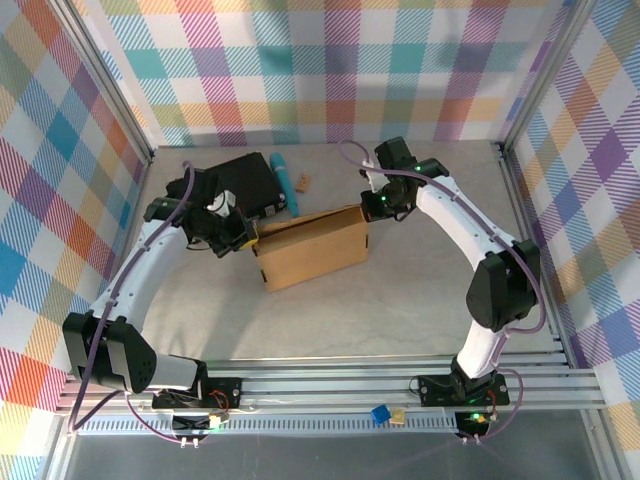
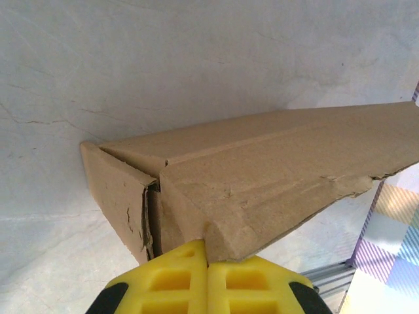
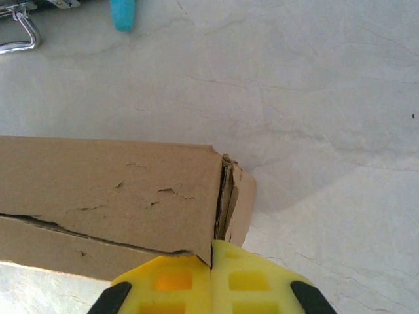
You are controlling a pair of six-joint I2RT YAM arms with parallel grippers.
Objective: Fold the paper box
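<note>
Pale marbled table (image 1: 400, 300) carries paper box (image 1: 312, 247), black case (image 1: 250, 178), teal cylinder (image 1: 284, 183), small tan scrap (image 1: 303, 183), possibly cardboard.

Paper box (image 2: 275, 163): matt brown corrugated cardboard, creased, frayed edges. Table (image 2: 196, 59): smooth, pale, marble-like, low sheen.

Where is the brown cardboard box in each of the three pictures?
Top external: the paper box lies mid-table, between the two arms.
Left wrist: the paper box stretches from the centre to the right edge, one corner just above the left gripper.
Right wrist: the paper box fills the left-middle, its end just above the right gripper.
Shared landmark: the grey table under the box.
</note>
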